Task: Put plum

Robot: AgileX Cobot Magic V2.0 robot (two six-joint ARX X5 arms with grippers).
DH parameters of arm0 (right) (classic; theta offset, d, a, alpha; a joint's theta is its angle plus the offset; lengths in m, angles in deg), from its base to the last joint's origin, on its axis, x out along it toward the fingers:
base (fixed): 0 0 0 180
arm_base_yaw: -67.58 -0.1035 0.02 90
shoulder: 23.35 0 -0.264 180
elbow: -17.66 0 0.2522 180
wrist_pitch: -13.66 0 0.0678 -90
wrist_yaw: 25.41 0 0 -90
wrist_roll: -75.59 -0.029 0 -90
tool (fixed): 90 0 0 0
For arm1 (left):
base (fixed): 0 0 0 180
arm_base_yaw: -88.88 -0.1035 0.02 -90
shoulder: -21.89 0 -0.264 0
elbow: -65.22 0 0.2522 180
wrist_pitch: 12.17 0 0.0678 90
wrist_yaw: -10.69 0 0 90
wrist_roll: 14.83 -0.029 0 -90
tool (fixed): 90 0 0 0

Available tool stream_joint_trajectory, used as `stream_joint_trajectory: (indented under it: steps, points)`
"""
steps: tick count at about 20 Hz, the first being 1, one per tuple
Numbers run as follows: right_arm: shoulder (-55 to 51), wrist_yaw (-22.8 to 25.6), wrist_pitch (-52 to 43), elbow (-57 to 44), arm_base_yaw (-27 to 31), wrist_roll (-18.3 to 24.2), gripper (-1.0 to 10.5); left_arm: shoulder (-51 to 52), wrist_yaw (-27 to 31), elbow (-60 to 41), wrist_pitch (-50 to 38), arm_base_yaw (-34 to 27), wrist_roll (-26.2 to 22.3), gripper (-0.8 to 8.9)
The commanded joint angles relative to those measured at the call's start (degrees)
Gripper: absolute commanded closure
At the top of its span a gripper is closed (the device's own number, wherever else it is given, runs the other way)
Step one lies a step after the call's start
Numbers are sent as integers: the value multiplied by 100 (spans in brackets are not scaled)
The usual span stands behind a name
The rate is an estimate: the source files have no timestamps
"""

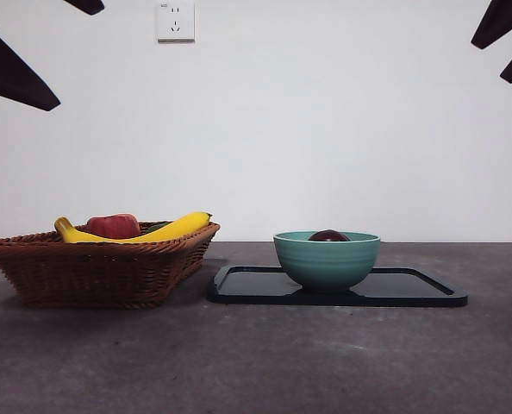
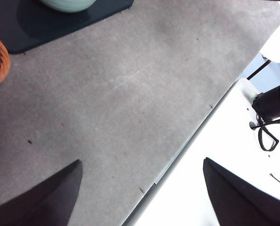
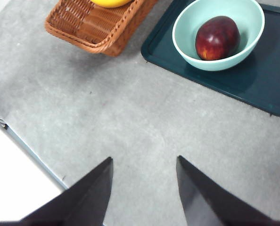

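Note:
The dark maroon plum (image 3: pixel 217 37) lies inside the teal bowl (image 3: pixel 215 61); in the front view only the plum's top (image 1: pixel 328 235) shows above the bowl's rim (image 1: pixel 327 259). The bowl stands on a dark tray (image 1: pixel 411 291). Both arms wait high up, seen as black tips at the top corners of the front view. My left gripper (image 2: pixel 140 181) is open over bare table near its edge. My right gripper (image 3: pixel 144 162) is open above the grey table, apart from the tray (image 3: pixel 267 84), with nothing between its fingers.
A wicker basket (image 1: pixel 92 267) stands left of the tray, holding a banana (image 1: pixel 165 230) and a brighter red fruit (image 1: pixel 113 226). The basket's corner (image 3: pixel 97 26) also shows in the right wrist view. A wall socket (image 1: pixel 176 21) is on the back wall.

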Motion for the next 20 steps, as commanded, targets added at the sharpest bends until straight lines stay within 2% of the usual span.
stream_joint_trajectory:
  steps: [1, 14, 20]
  points:
    - [-35, -28, -96, 44, -24, 46, 731, -31, -22, 46, -105, 26, -20, 409]
    - [-33, -31, -94, 44, -24, 44, 731, -31, -22, 46, -118, 26, 0, 409]
    - [-33, -28, -94, 44, -24, 44, 731, -192, 155, 223, -627, 35, 153, 417]
